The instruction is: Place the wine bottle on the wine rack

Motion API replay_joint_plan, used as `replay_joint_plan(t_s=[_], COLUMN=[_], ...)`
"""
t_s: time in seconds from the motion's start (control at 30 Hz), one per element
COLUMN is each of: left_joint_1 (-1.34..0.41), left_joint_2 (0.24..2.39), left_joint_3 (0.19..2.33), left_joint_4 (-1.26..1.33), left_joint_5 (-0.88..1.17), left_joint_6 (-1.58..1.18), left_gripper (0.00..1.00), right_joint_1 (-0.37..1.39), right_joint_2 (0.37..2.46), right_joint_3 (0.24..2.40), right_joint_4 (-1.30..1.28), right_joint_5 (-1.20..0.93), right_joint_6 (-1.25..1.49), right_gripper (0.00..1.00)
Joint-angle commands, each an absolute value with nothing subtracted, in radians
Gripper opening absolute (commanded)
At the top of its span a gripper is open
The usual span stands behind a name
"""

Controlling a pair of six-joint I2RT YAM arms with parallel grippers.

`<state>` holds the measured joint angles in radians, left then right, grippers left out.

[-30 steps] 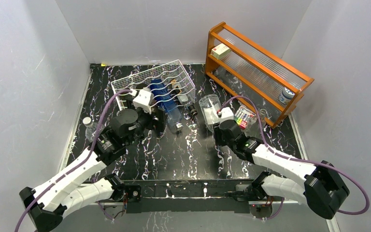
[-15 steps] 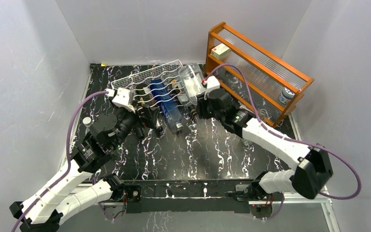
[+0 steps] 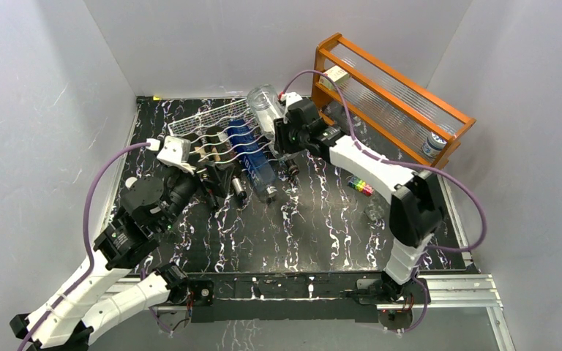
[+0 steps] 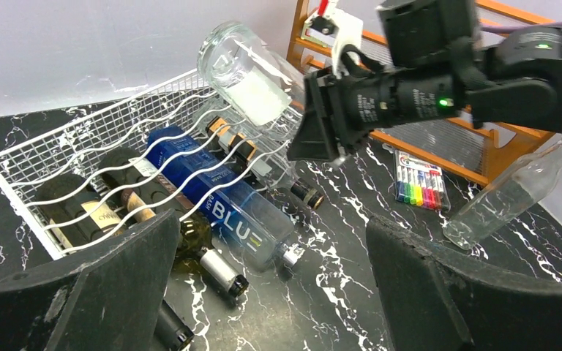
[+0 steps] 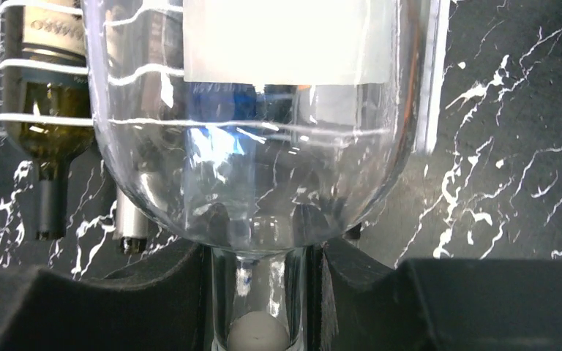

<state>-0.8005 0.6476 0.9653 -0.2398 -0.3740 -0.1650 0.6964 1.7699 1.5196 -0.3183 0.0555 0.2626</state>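
Observation:
The white wire wine rack (image 3: 199, 123) stands at the back left and holds several bottles, among them a blue one (image 3: 255, 157). My right gripper (image 3: 281, 134) is shut on the neck of a clear wine bottle (image 3: 262, 104) and holds it tilted, base up, over the rack's right end. In the right wrist view the neck (image 5: 257, 292) sits between my fingers (image 5: 351, 292). The left wrist view shows the bottle (image 4: 252, 80) above the rack (image 4: 58, 155). My left gripper (image 3: 218, 181) is open and empty, high in front of the rack (image 4: 271, 292).
The orange wooden shelf (image 3: 391, 95) stands at the back right. A pack of coloured markers (image 3: 360, 184) and a second clear bottle (image 4: 512, 191) lie on the table to the right. Bottle necks stick out of the rack's front. A small white-capped bottle (image 3: 131, 183) stands at the left.
My right arm has carried the clear bottle from the middle of the table up and to the left, over the rack. My left arm has drawn back to the left.

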Motion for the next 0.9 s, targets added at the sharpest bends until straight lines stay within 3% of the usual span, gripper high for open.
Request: replay_joint_plan(t_s=[0.0,0.27,0.77,0.87], left_joint_1=[-0.801,-0.801,-0.801,-0.800], left_joint_2=[0.634,0.627,0.618,0.617], left_joint_3=[0.998,0.991,0.986,0.985], left_joint_4=[-0.251,-0.258,-0.270,-0.273], left_joint_5=[-0.387,-0.391,-0.389,-0.388], left_joint_6=[-0.162,-0.160,-0.165,-0.167], left_gripper=[0.98,0.98,0.98,0.98], right_joint_1=[0.661,0.634,0.616,0.614], right_joint_2=[1.824,1.978,2.112,2.131], right_joint_3=[1.749,1.945,2.115,2.138], right_joint_4=[-0.162,-0.297,-0.440,-0.458], right_joint_5=[0.005,-0.015,-0.015,-0.014], right_joint_6=[0.286,0.293,0.271,0.262], right_gripper=[0.00,0.00,0.00,0.08])
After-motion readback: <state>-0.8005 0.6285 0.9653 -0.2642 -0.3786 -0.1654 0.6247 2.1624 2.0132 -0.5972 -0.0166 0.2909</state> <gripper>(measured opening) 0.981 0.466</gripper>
